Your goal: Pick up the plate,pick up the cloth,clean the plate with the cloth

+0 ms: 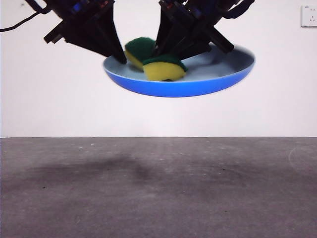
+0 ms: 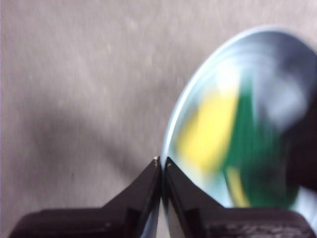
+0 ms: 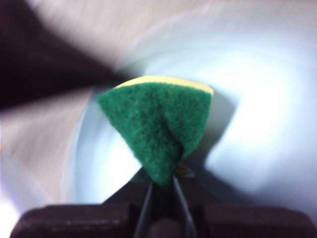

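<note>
The light-blue plate (image 1: 198, 88) hangs tilted in the air, well above the table. My left gripper (image 1: 120, 58) is shut on its rim at the left; in the left wrist view its jaws (image 2: 162, 161) pinch the plate's (image 2: 277, 64) edge. My right gripper (image 1: 166, 52) comes down from above, shut on the cloth (image 1: 164, 69), a yellow sponge with a green top, bent and pressed into the plate's bowl. The right wrist view shows the jaws (image 3: 163, 186) closed on the green cloth (image 3: 158, 124) over the pale plate (image 3: 257, 99). Blurred yellow and green of the cloth (image 2: 247, 148) show inside the plate.
The grey table (image 1: 158, 188) lies below the plate with the arms' shadow on it. A white wall stands behind, with a socket (image 1: 309, 16) at the top right.
</note>
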